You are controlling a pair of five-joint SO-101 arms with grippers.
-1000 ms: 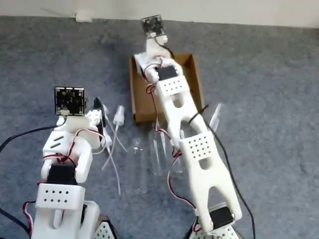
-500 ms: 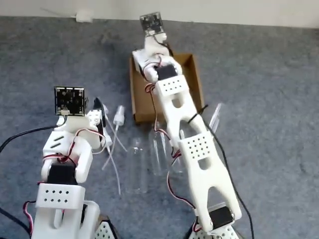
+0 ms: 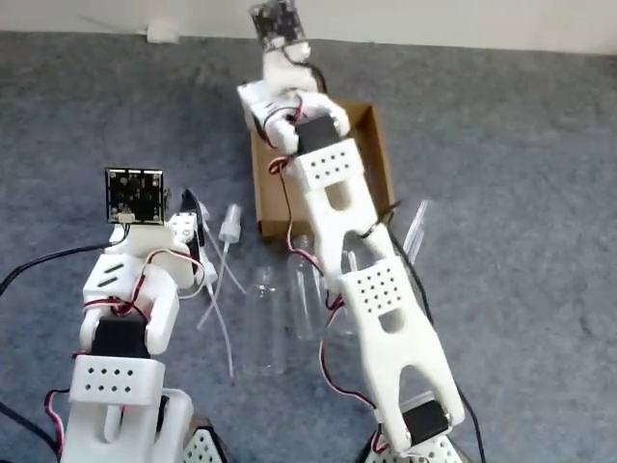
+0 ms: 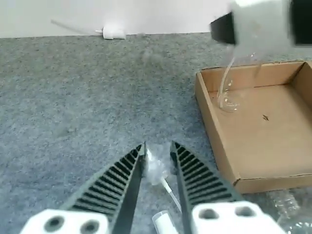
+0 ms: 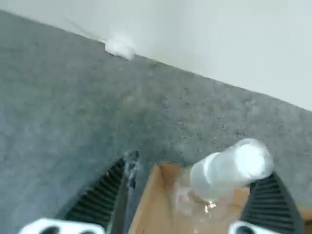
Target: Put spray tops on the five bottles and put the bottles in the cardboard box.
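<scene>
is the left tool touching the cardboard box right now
Apart. The left wrist view shows a strip of grey carpet between the left tool and the cardboard box's near wall; the high view shows the same gap.

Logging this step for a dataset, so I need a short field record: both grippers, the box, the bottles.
left gripper: shut on a spray top
right gripper: open, above the cardboard box, a capped bottle between its jaws
loose bottles: lying on the carpet beside the box
</scene>
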